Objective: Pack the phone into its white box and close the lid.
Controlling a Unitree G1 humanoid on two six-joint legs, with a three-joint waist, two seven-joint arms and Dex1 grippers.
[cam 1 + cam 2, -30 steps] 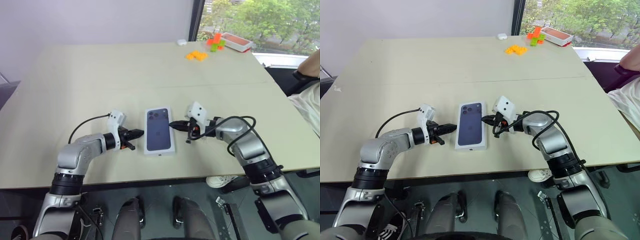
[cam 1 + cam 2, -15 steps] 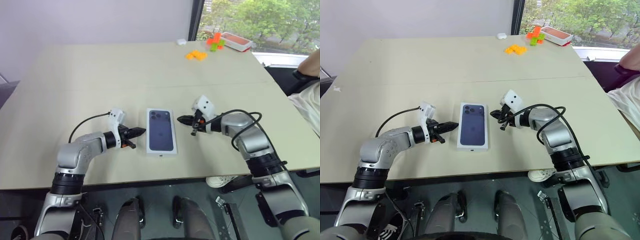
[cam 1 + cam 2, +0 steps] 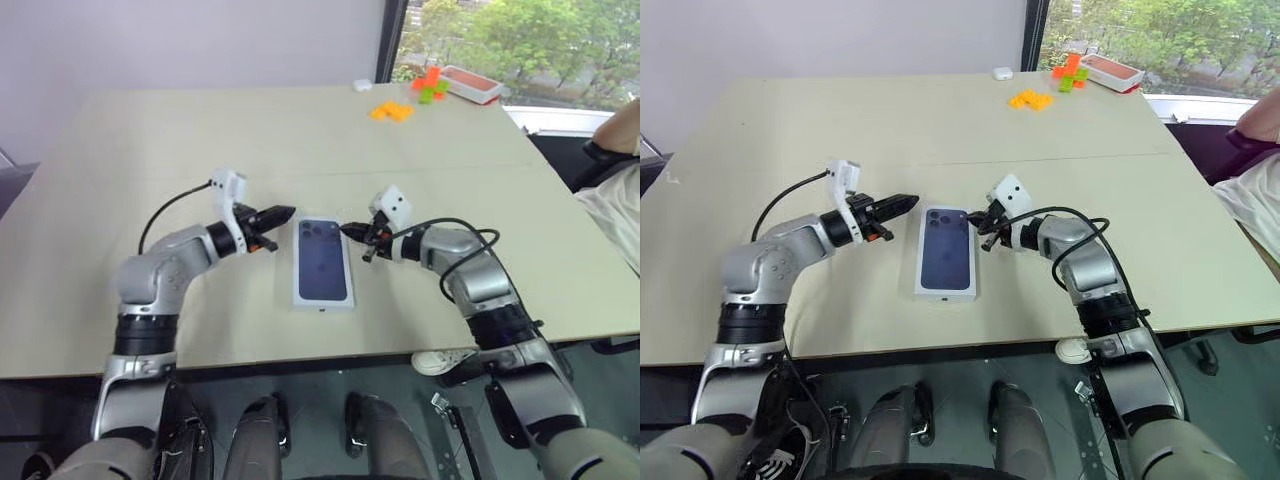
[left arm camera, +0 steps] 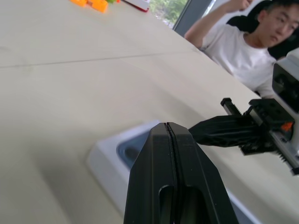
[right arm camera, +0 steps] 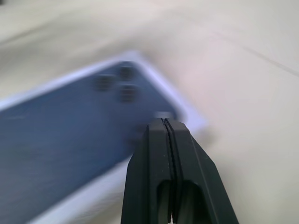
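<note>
The white box [image 3: 324, 305] lies flat and closed on the table near the front edge. The lid [image 3: 322, 265] sits on it, its dark blue phone picture facing up. The phone is hidden. My left gripper [image 3: 285, 212] is shut and hovers level just off the box's far left corner, holding nothing. My right gripper [image 3: 348, 230] is shut too, with its tip at the far right corner beside the printed camera cluster [image 5: 117, 84]. In the left wrist view the shut left fingers [image 4: 159, 186] point over the box corner [image 4: 107, 158] toward the right gripper [image 4: 201, 133].
Orange blocks [image 3: 392, 111], a red tray [image 3: 472, 82] and a small white object [image 3: 362, 85] lie at the table's far right. A person [image 4: 247, 51] sits beyond the right edge. The table's front edge [image 3: 300, 365] runs close below the box.
My left gripper has risen and moved forward to the box's far left corner. My right gripper drew back from the box, then came in again at the far right corner.
</note>
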